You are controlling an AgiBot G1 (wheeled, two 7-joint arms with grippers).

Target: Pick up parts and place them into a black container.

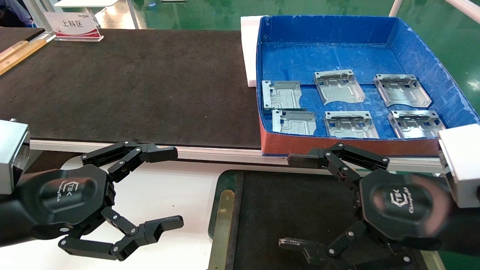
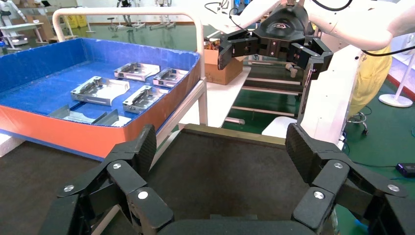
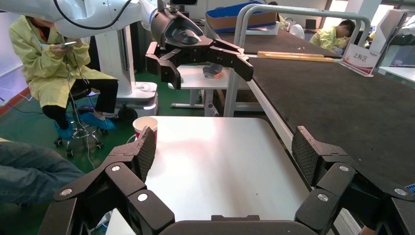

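Note:
Several silver-grey parts (image 1: 338,87) lie flat in a deep blue box (image 1: 326,28) with a red front at the far right; they also show in the left wrist view (image 2: 100,90). The black container (image 1: 219,183), with its green rim and brass strip, sits in front of the box, and its floor holds no part. My right gripper (image 1: 285,201) hovers open and empty above the container. My left gripper (image 1: 178,187) is open and empty over the white table (image 1: 168,195), left of the container. In the left wrist view my left gripper (image 2: 222,152) faces the container's floor (image 2: 220,176).
A long black mat (image 1: 131,86) covers the bench behind. A white foam block (image 1: 248,48) stands against the box's left wall. A sign (image 1: 73,26) stands at the far left. A paper cup (image 3: 145,125) sits at the white table's edge; a seated person (image 3: 54,63) is beyond it.

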